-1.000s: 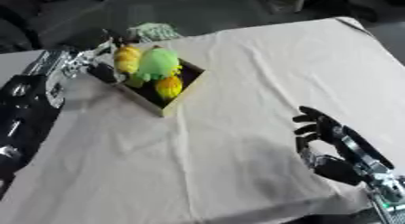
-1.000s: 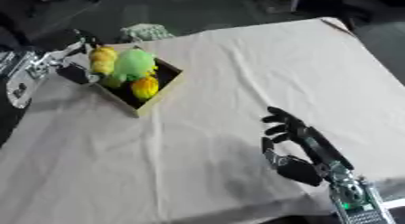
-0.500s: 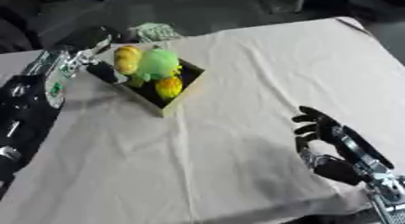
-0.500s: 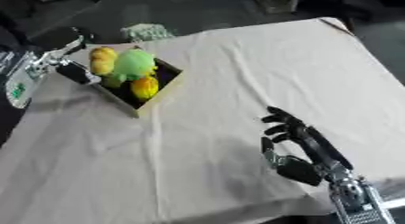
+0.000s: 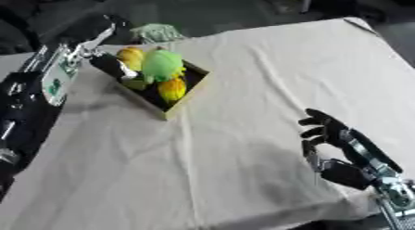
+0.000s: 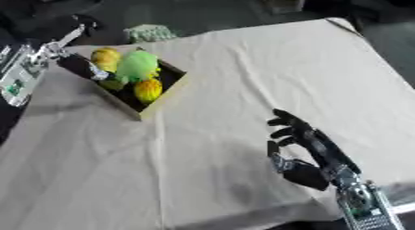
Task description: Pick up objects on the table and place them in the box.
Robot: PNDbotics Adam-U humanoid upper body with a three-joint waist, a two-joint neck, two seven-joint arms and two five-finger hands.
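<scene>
A: In the left eye view, which step do you think is in hand?

B: I judge it is the end of a placing. The left hand (image 5: 97,36) is at the far left corner of the table (image 5: 267,76), just beside the box (image 5: 182,97). I cannot tell whether its fingers are curled or straight. The box holds a green round object (image 5: 162,64), an orange one (image 5: 172,89) and a yellow one (image 5: 129,55).

A: And what does the next move call for?

B: Probably the hand must draw away without pushing the box, which looks light, like thin cardboard with a dark inside. The cloth on the table is beige and softly wrinkled.

A: What does the right eye view add?

B: The right hand (image 6: 296,141) rests near the near right corner, fingers relaxed and spread, holding nothing. A pale green object (image 6: 150,33) lies past the far edge; its material I cannot make out.
</scene>
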